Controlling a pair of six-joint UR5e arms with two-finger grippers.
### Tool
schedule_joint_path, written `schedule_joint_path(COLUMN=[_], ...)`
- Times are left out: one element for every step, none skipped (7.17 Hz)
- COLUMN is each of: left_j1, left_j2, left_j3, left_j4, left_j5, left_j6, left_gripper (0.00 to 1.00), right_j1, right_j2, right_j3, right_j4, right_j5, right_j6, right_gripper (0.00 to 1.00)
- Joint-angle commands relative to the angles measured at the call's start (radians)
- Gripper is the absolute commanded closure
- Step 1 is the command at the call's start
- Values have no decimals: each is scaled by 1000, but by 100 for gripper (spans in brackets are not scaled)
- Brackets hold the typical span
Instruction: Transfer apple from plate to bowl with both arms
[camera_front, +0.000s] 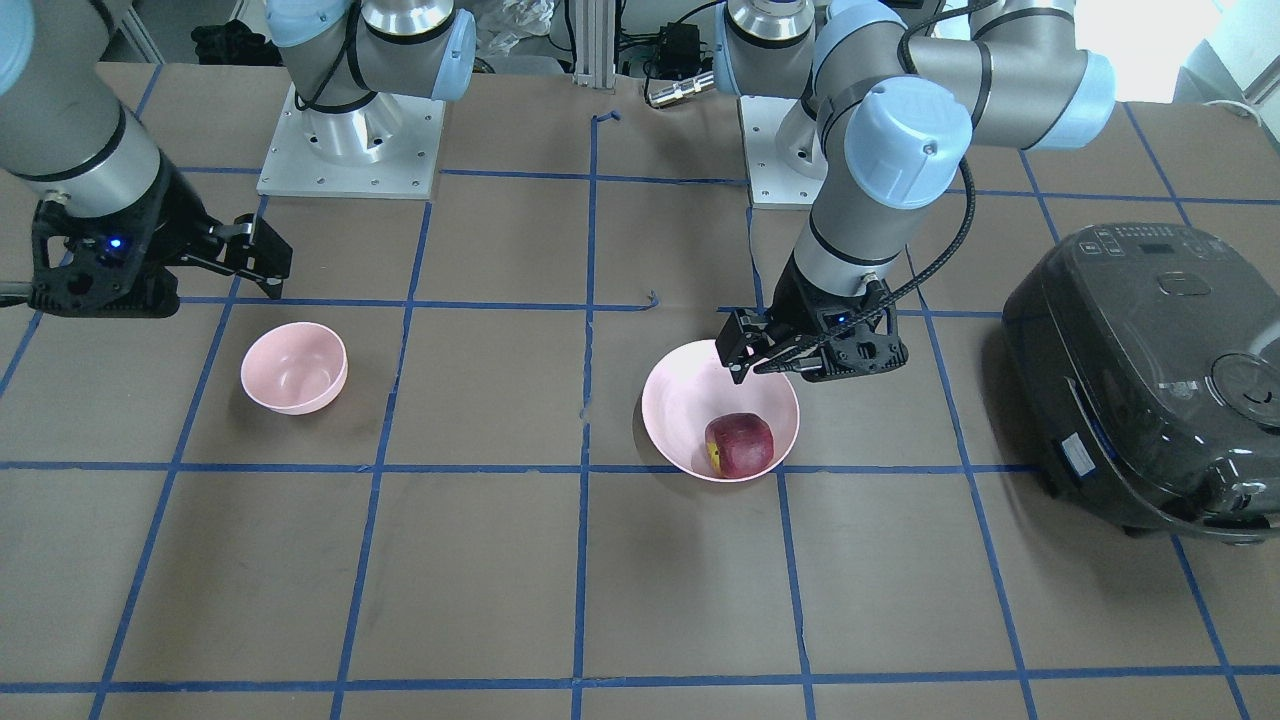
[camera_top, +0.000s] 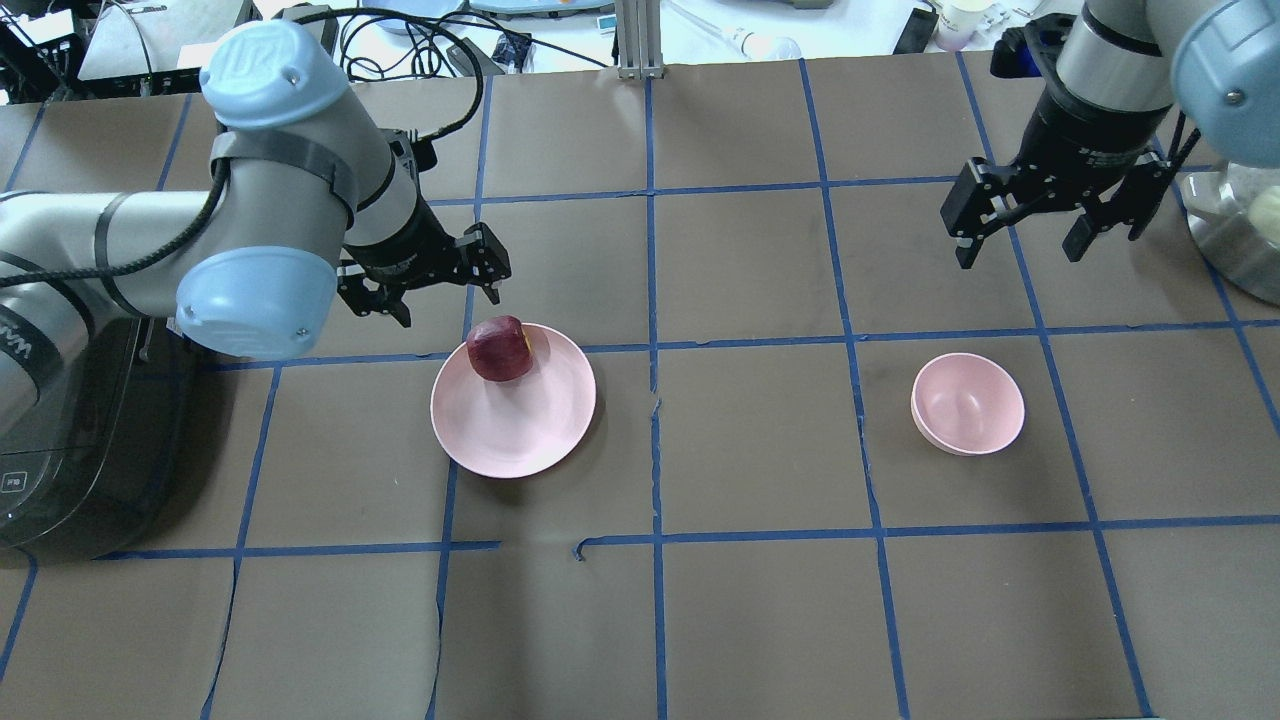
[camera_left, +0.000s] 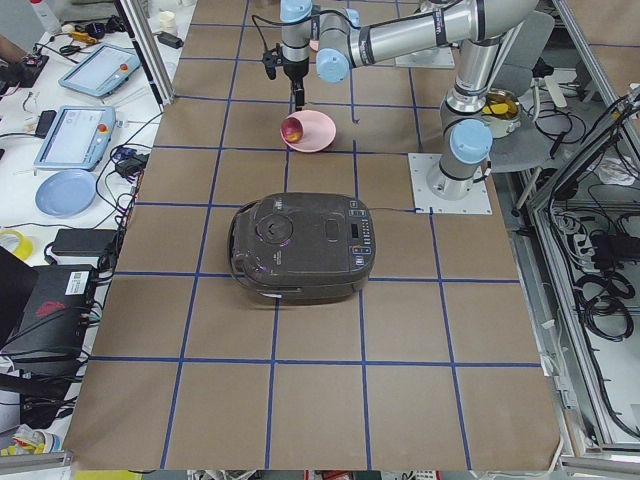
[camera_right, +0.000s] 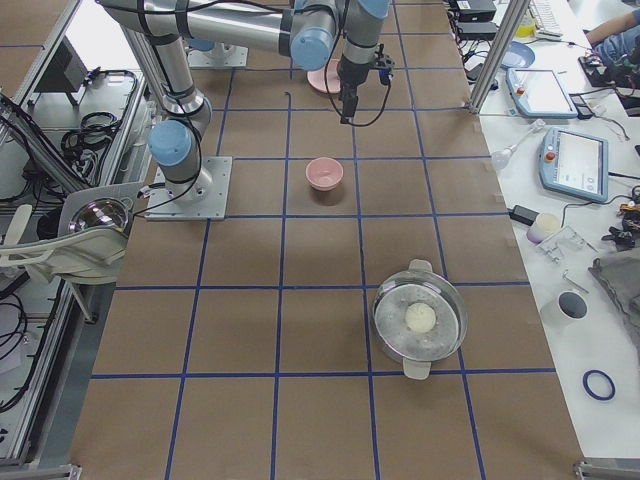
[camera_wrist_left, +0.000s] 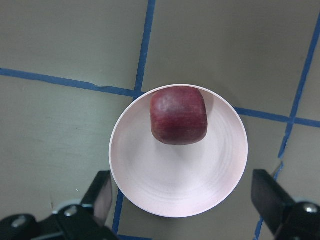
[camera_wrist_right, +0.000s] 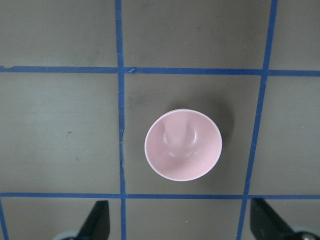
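Note:
The dark red apple (camera_top: 498, 348) lies on the wide pink plate (camera_top: 520, 430), near its rim on the operators' side. It also shows in the front view (camera_front: 740, 445) and the left wrist view (camera_wrist_left: 178, 115). My left gripper (camera_top: 450, 305) hangs open and empty above the plate (camera_wrist_left: 175, 190), apart from the apple. The small deep pink bowl (camera_top: 968, 403) stands empty on my right half. My right gripper (camera_top: 1022, 245) hangs open and empty above the bowl (camera_wrist_right: 183, 145).
A dark rice cooker (camera_front: 1150, 380) stands at the table's left end, close to the left arm. A steel pot (camera_right: 420, 318) with a white ball in it stands at the right end. Blue tape lines grid the brown table.

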Motion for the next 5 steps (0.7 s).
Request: schedule_joint_path(left_j1=[-9, -14, -15, -15, -14], left_j2=[-39, -61, -78, -104, -143], left_j3=[-131, -160, -159, -159, -157], left_j4=[134, 209, 275, 341, 393], left_j5=[-17, -25, -41, -162, -213], left_j6=[-59, -65, -71, -76, -86], left_gripper=[0, 0, 0, 0, 0], right_j1=[-100, -126, -140, -140, -140], right_j2=[30, 30, 35, 48, 85], right_j3=[138, 217, 284, 347, 392], right_j4=[-202, -282, -348, -416, -482], right_j5=[6, 6, 9, 12, 12], right_j6=[-126, -129, -135, -163, -166], right_gripper=[0, 0, 0, 0, 0])
